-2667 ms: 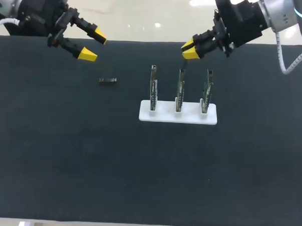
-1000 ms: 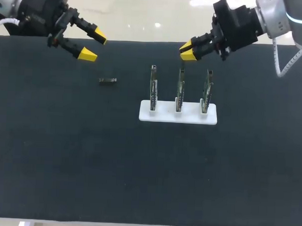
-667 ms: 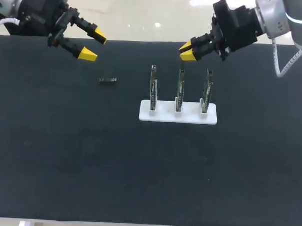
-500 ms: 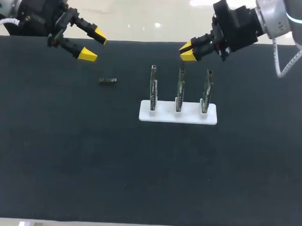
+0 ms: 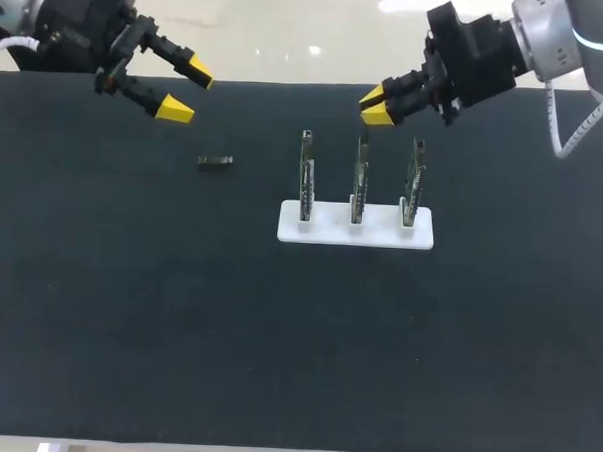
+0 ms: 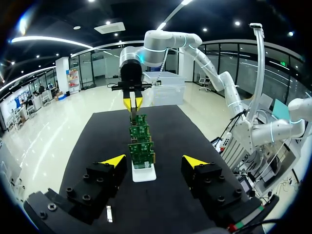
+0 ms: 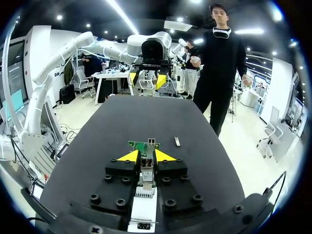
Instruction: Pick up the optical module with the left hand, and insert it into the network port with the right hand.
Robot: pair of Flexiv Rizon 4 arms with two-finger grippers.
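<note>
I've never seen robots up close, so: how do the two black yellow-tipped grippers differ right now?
The left black, yellow-tipped gripper spreads its fingers wide; the right gripper leaves only a narrow gap. The left hangs near the small grey optical module lying on the black table; the right hangs by the upright green circuit boards in their white stand. The left holds nothing; the right holds a small item.

open table (image 5: pixel 128 309) surrounds the optical module (image 5: pixel 215 161) on every side. the white rack (image 5: pixel 354 228) of three upright boards (image 5: pixel 359 178) stands well apart.
</note>
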